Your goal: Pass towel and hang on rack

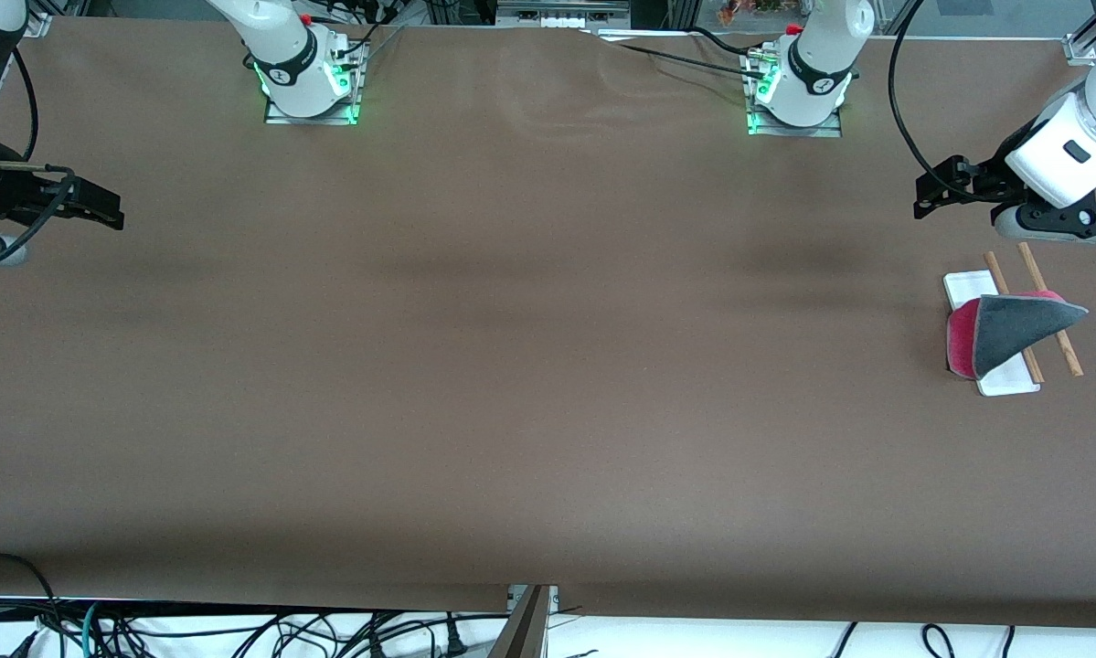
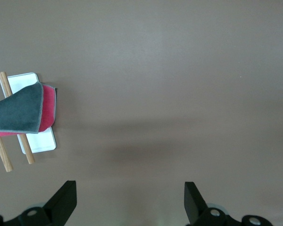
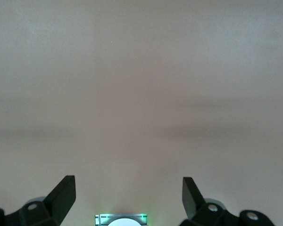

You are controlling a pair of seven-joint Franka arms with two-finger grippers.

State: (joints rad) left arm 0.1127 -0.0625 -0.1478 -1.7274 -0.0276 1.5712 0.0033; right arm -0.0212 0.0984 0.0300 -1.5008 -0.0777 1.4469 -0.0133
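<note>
Your towel (image 1: 1014, 331) already drapes over the rack (image 1: 1030, 313) rods at the left arm's end. Keep the left tool (image 2: 128, 200) spread and empty above the table (image 1: 529, 366), clear of the rack; leave the right tool (image 3: 127, 197) waiting, spread.

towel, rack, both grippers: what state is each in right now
towel: draped over the rack's rods, grey side up, pink side showing below, held by no gripper
rack: standing on the table at the left arm's end, towel on it
left gripper: open, empty, over bare table beside the rack
right gripper: open, empty, waiting at the right arm's end of the table
</note>
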